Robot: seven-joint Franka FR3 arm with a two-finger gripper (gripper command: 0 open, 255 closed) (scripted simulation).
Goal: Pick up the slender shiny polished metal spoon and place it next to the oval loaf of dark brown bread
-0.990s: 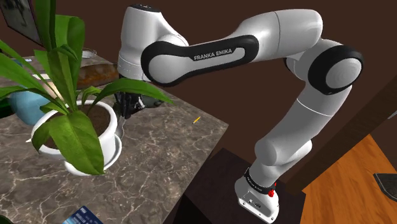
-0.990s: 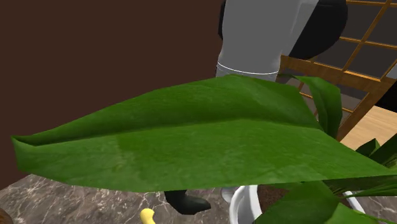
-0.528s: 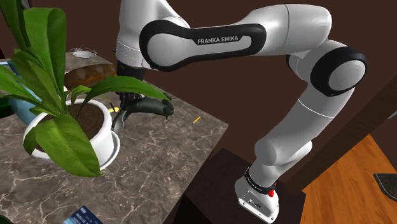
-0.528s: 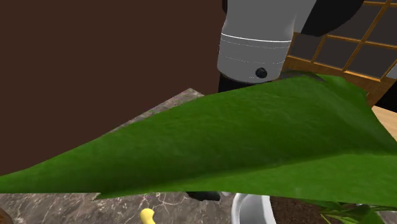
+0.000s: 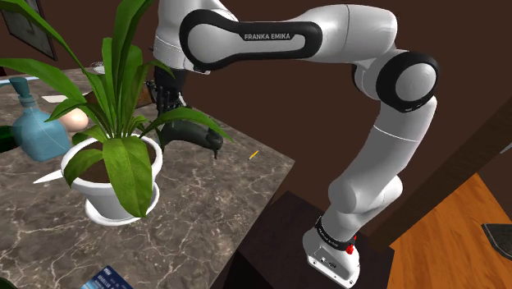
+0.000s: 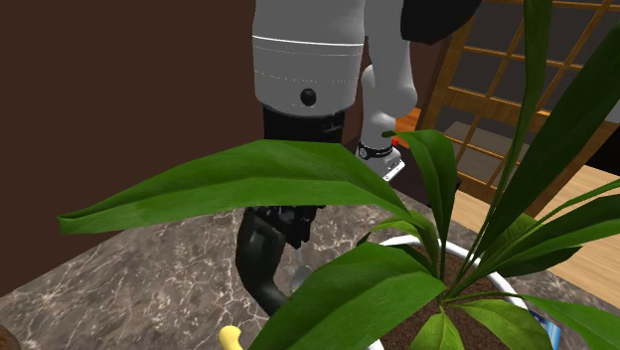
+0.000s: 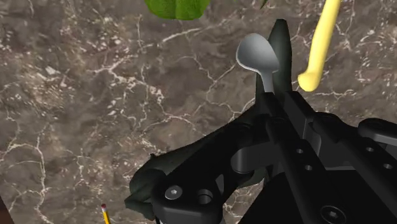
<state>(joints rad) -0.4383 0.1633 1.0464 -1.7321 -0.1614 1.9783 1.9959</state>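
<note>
Gripper (image 7: 275,111) is clenched on the spoon (image 7: 257,56). The handle runs back btw the black fingers, and the grey bowl sticks out just past the tips. In the 2nd ext. view the bowl hangs right under the gripper, w/ a gap down to the marble top (image 5: 209,201).

A dark curved thing (image 6: 256,261), blackish-green, sits vs. the gripper too. In the wrist view it runs alongside the spoon, one end reaching past the bowl, the other curling back beside the hand. In the shoulder view it juts sideways from below the gripper toward the stand (image 5: 279,238) side, also off the top. Can't tell if the fingers grip it or it only rests against them.

A yellow curved thing (image 7: 321,38) lies on the top, below & just beyond the spoon bowl, apart from it. A yellow pencil (image 5: 254,153) lies on the top further out on the stand side of the gripper, near the top's edge.

The plant (image 5: 131,172) in a white pot (image 5: 94,190) stands near the gripper, on the side away from the stand. In the shoulder view its long leaves cross in front of the gripper. In the 2nd ext. view one broad leaf spans across in front of the hand. A blue bottle (image 5: 37,135) stands beyond the pot, well apart from the gripper.

The arm (image 5: 361,49) arches from the stand over to the gripper, hand pointing down at the top.
</note>
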